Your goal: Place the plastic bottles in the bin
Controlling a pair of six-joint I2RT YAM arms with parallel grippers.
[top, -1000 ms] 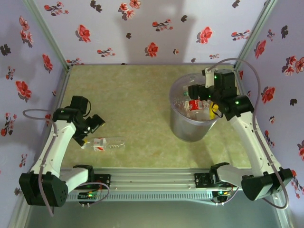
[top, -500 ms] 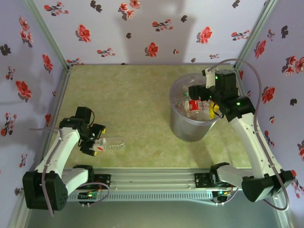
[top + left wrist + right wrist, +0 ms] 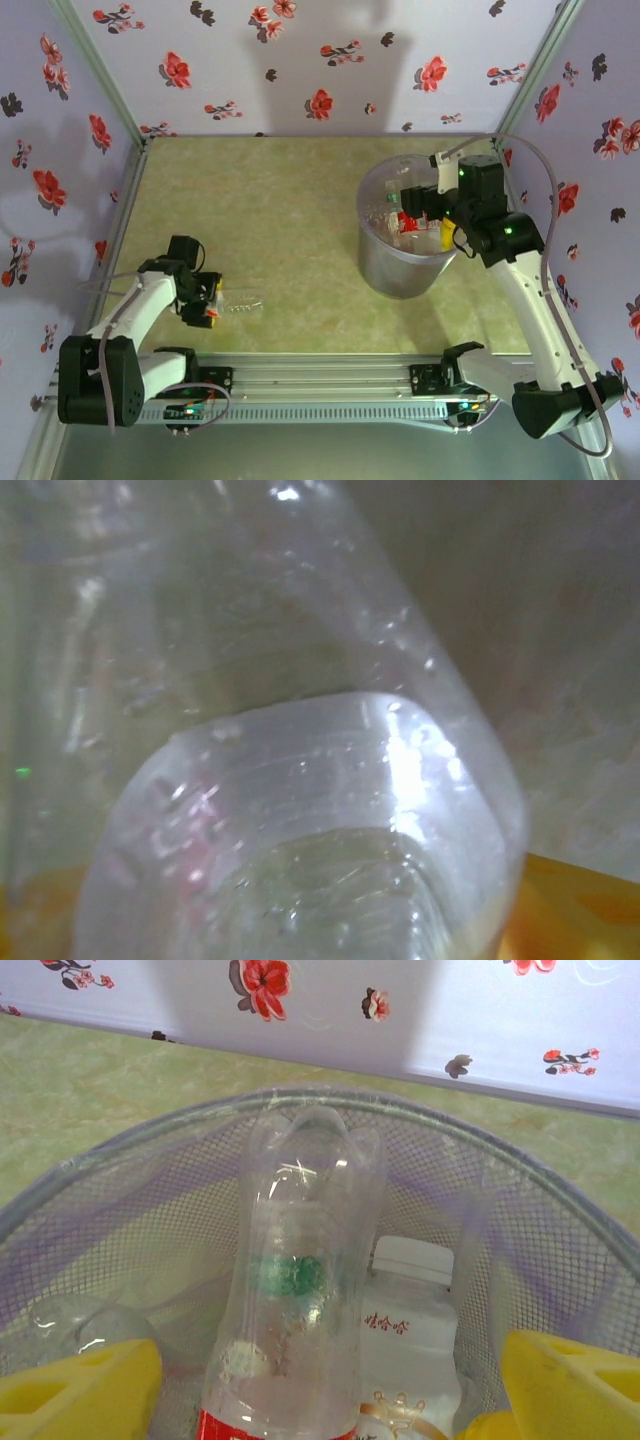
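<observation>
In the top view's lower left, a clear bottle point(image 3: 243, 301) lay on the bench point(image 3: 290, 190), long axis left to right, its left end between the left jaws; whether they pinched it was unclear. At right, the right jaws stood wide over the bin point(image 3: 385, 275), where a red-labelled bottle point(image 3: 300, 1290) pointed base-first at the far rim.
</observation>
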